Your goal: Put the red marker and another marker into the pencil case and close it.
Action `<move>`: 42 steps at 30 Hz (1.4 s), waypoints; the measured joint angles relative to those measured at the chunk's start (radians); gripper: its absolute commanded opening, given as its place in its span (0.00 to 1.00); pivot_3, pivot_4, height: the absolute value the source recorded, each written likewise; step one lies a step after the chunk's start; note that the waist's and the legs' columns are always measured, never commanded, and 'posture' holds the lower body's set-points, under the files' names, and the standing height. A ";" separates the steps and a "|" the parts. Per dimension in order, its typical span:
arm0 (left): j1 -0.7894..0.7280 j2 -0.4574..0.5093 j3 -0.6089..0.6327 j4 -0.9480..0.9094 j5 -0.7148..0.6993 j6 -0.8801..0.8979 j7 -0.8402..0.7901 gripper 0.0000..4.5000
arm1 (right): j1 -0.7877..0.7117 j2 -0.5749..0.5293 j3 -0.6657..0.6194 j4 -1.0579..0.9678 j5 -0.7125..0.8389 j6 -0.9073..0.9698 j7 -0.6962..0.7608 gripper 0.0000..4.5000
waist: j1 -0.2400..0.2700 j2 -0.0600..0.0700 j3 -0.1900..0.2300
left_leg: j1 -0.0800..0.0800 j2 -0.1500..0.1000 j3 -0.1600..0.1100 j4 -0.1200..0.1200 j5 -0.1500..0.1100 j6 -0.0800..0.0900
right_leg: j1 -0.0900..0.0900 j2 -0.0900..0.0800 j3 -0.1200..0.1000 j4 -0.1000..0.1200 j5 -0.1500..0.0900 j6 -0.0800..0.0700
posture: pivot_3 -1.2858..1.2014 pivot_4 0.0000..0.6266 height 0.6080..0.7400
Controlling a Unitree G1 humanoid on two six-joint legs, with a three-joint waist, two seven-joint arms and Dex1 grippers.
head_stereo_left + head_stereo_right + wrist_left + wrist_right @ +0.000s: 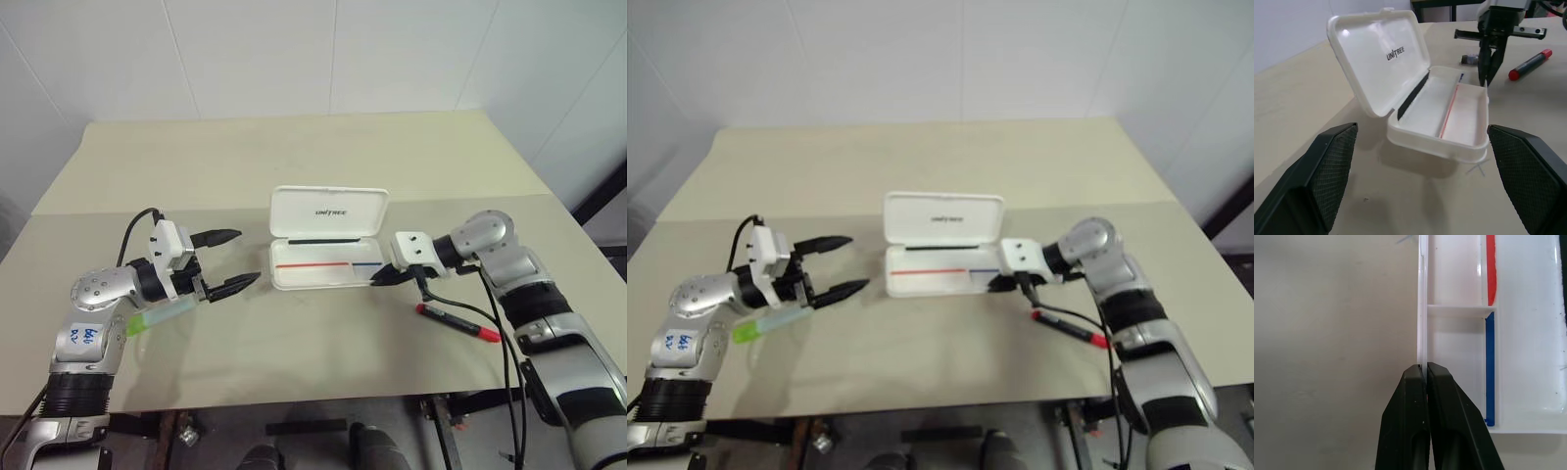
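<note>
Open white pencil case (326, 262) mid-frame, long axis left-right, red marker (458, 322) lower right, cap rightward, green marker (157, 316) lower left under wide-open empty left gripper (227, 260), right gripper (378, 280) pinched shut on case's front-right rim.

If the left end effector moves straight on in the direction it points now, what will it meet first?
Most likely the pencil case: it lies open straight ahead of the open left end effector, with bare table between them. Depth is uncertain.

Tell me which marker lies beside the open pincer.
The light-green marker, lying by the left pincer; the red-capped marker lies near the shut right pincer.
</note>
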 measured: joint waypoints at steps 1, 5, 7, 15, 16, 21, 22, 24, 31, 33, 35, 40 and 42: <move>-0.001 -0.001 -0.004 0.001 0.000 0.000 -0.001 1.00 | 0.020 -0.013 0.000 -0.047 0.002 0.033 -0.002 0.00 | 0.002 0.000 0.000 | 0.000 0.000 0.000 0.000 0.000 0.000 | 0.000 0.000 0.000 0.000 0.000 0.000 | 0.52 0.24 1.00; -0.002 -0.005 -0.011 0.002 0.000 0.000 -0.002 1.00 | 0.114 -0.048 0.000 -0.236 0.018 0.190 -0.018 0.00 | 0.013 0.000 0.000 | 0.000 0.000 0.000 0.001 -0.001 0.001 | 0.000 0.000 0.000 -0.001 0.000 0.000 | 0.52 0.24 1.00; -0.002 -0.007 -0.012 0.001 0.000 0.001 -0.003 1.00 | 0.155 -0.061 0.001 -0.309 0.021 0.245 -0.028 0.00 | 0.014 0.000 0.000 | 0.000 0.000 0.000 0.001 -0.001 0.001 | 0.001 0.000 0.000 -0.001 0.000 0.000 | 0.52 0.24 1.00; -0.002 -0.011 -0.014 -0.001 -0.001 0.012 -0.007 1.00 | 0.258 -0.087 0.005 -0.443 0.020 0.374 -0.092 0.00 | 0.014 0.000 0.000 | 0.000 0.000 0.000 0.001 -0.001 0.001 | 0.001 0.000 0.000 -0.003 0.000 0.000 | 0.52 0.24 1.00; -0.002 -0.011 -0.014 -0.002 -0.001 0.013 -0.007 1.00 | 0.260 -0.089 0.005 -0.448 0.020 0.380 -0.097 0.00 | 0.014 0.000 0.000 | 0.000 0.000 0.000 0.001 -0.001 0.002 | 0.001 0.000 0.000 -0.004 0.000 0.000 | 0.52 0.24 1.00; 0.005 -0.011 -0.014 -0.007 -0.002 0.022 -0.007 1.00 | 0.283 -0.111 0.005 -0.466 0.021 0.365 -0.118 0.00 | 0.018 0.000 0.000 | 0.001 0.000 0.000 0.003 -0.003 0.005 | 0.003 0.000 0.000 -0.004 0.000 0.000 | 0.52 0.24 1.00; 0.005 -0.011 -0.013 -0.007 -0.002 0.022 -0.007 1.00 | 0.284 -0.113 0.006 -0.466 0.020 0.360 -0.119 0.00 | 0.020 0.000 0.000 | 0.001 0.000 0.000 0.003 -0.003 0.005 | 0.003 0.000 0.000 -0.004 0.000 0.000 | 0.52 0.24 1.00; 0.005 -0.011 -0.013 -0.008 -0.002 0.023 -0.007 1.00 | 0.285 -0.120 0.012 -0.464 0.018 0.340 -0.123 0.00 | 0.023 0.000 0.000 | 0.001 0.000 0.000 0.004 -0.003 0.005 | 0.004 0.000 0.000 -0.004 0.000 0.000 | 0.52 0.24 1.00; 0.005 -0.011 -0.013 -0.025 -0.003 0.030 -0.007 1.00 | 0.284 -0.130 0.024 -0.460 0.008 0.327 -0.131 0.23 | 0.035 -0.001 -0.001 | 0.002 0.000 0.000 0.004 -0.003 0.005 | 0.004 0.000 0.000 -0.004 0.001 -0.001 | 0.52 0.24 1.00; 0.005 -0.011 -0.013 -0.031 -0.003 0.031 -0.006 1.00 | 0.284 -0.129 0.035 -0.456 0.007 0.330 -0.139 0.30 | 0.037 -0.001 -0.001 | 0.002 0.000 0.000 0.003 -0.003 0.005 | 0.004 0.000 0.000 -0.004 0.001 -0.001 | 0.52 0.24 1.00; 0.005 -0.011 -0.013 -0.031 -0.003 0.032 -0.006 1.00 | 0.281 -0.129 0.035 -0.458 0.010 0.342 -0.140 0.30 | 0.037 -0.001 -0.001 | 0.002 0.000 0.000 0.003 -0.003 0.005 | 0.004 0.000 0.000 -0.005 0.001 -0.001 | 0.52 0.24 1.00; 0.006 -0.011 -0.013 -0.033 -0.003 0.035 -0.005 1.00 | 0.280 -0.128 0.035 -0.477 0.032 0.387 -0.138 0.30 | 0.037 -0.001 0.000 | 0.001 0.000 0.000 0.002 -0.003 0.005 | 0.003 0.000 0.000 -0.006 0.001 -0.001 | 0.52 0.24 1.00; 0.006 -0.011 -0.013 -0.034 -0.003 0.038 -0.004 1.00 | 0.280 -0.128 0.035 -0.503 0.043 0.410 -0.136 0.30 | 0.036 -0.001 0.000 | 0.001 0.000 0.000 0.002 -0.003 0.005 | 0.003 0.000 0.000 -0.006 0.001 -0.001 | 0.52 0.24 1.00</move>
